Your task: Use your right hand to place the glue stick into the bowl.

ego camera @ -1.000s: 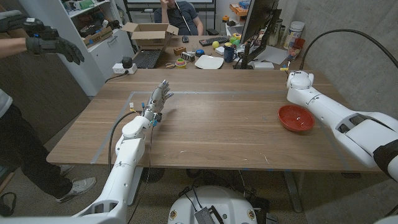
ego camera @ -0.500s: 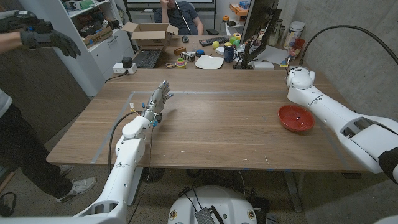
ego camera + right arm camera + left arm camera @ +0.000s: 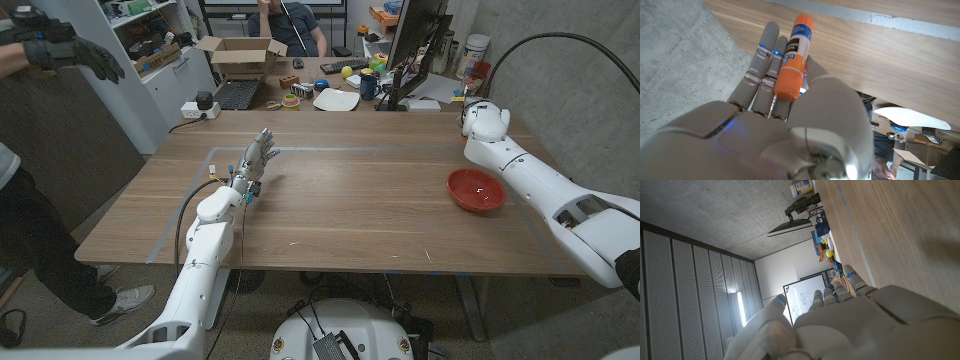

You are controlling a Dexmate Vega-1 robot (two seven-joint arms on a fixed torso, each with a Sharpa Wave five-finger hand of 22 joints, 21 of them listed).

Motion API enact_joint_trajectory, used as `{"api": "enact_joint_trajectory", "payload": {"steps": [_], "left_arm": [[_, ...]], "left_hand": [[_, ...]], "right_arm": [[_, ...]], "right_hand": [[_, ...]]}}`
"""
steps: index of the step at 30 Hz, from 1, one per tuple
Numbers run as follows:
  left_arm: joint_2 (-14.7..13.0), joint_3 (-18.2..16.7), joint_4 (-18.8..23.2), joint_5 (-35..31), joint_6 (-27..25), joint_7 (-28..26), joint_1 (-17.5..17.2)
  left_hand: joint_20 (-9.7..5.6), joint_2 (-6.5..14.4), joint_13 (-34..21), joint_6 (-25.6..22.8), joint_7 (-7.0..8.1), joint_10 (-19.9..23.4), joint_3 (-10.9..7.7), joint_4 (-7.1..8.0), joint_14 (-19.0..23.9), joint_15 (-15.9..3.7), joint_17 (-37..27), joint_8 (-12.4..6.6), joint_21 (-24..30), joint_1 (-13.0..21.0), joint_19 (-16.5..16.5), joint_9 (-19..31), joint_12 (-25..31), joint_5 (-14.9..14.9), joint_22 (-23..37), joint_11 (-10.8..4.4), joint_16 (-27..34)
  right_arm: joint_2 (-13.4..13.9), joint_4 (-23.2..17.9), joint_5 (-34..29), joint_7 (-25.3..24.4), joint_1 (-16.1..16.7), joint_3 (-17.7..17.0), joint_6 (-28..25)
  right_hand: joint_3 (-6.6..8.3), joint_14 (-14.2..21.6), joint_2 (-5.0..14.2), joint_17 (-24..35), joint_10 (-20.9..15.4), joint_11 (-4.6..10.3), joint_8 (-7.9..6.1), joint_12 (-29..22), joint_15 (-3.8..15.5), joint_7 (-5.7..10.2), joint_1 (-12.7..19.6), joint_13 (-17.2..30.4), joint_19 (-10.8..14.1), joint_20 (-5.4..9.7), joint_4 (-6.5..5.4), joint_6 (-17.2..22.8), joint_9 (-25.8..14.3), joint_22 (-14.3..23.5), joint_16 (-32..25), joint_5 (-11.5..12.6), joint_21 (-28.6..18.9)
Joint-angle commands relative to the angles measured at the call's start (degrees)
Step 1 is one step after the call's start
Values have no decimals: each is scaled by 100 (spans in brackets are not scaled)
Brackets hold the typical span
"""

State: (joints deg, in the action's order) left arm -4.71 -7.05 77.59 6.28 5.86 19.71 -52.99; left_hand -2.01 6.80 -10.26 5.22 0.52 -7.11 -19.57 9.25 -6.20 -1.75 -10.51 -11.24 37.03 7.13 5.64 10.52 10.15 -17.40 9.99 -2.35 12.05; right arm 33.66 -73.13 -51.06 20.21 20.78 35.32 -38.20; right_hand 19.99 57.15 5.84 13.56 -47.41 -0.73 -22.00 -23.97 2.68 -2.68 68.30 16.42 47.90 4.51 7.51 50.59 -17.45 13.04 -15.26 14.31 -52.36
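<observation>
Glue stick [image 3: 792, 61], orange body with a blue-and-white label, is lying along the fingers [image 3: 761, 65] of our right hand [image 3: 790, 115], pinned there by the thumb, so we are reading this as a firm grasp in the right wrist view. In the head view we are seeing our right arm [image 3: 530, 180] reaching in over the far right side of the bench [image 3: 350, 215], its wrist end sitting beyond the red bowl [image 3: 475, 189]; the hand itself and the stick are not clear to us from up there. The bowl is sitting open and upright near the bench's right edge, nothing visible inside it. Our left hand [image 3: 255, 160] is standing well apart on the left side of the bench, fingers spread and pointing away, holding nothing. We are judging the step as the carry: the stick is grasped and off the bench, but not yet over the bowl. Next move, as we are reading it, is calling for bringing the hand back toward the bowl, centring the stick above the rim, lowering, and only then loosening the thumb, since a release from height or off-centre could be sending the stick rolling out or tipping the bowl.
</observation>
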Motion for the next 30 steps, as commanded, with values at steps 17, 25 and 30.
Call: {"api": "enact_joint_trajectory", "payload": {"steps": [17, 25, 30], "left_arm": [[14, 34, -234, -42, 50, 53, 169], [17, 39, -366, -61, 74, 97, 260], [26, 46, -473, -73, 90, 137, 331]], "left_hand": [[-5, 42, -27, 3, -39, -68, 22, -5, -59, -5, -23, -5, -46, -86, -36, 17, 24, -25, 34, 11, -6], [0, 46, -27, 2, -36, -64, 24, -4, -59, -5, -23, -6, -54, -88, -38, 17, 26, -27, 34, 11, -6], [-5, 48, -27, 1, -34, -65, 26, -4, -59, -4, -22, -6, -61, -89, -41, 17, 26, -28, 35, 0, -6]], "right_arm": [[149, -907, -521, 49, 532, -555, 122], [220, -1304, -613, 211, 777, -775, 184], [245, -1459, -730, 316, 910, -891, 151]], "right_hand": [[-48, 722, 291, 44, -131, -17, -28, -75, 982, -12, 151, 54, 152, 881, -83, 87, -53, -17, -22, -15, -56], [-67, 745, 292, 56, -139, -13, -27, -78, 983, -14, 141, 66, 166, 880, -101, 109, -66, -28, -30, -17, -74], [-79, 746, 284, 59, -145, -18, -21, -79, 985, -15, 136, 73, 169, 879, -107, 107, -72, -34, -28, -19, -81]]}}
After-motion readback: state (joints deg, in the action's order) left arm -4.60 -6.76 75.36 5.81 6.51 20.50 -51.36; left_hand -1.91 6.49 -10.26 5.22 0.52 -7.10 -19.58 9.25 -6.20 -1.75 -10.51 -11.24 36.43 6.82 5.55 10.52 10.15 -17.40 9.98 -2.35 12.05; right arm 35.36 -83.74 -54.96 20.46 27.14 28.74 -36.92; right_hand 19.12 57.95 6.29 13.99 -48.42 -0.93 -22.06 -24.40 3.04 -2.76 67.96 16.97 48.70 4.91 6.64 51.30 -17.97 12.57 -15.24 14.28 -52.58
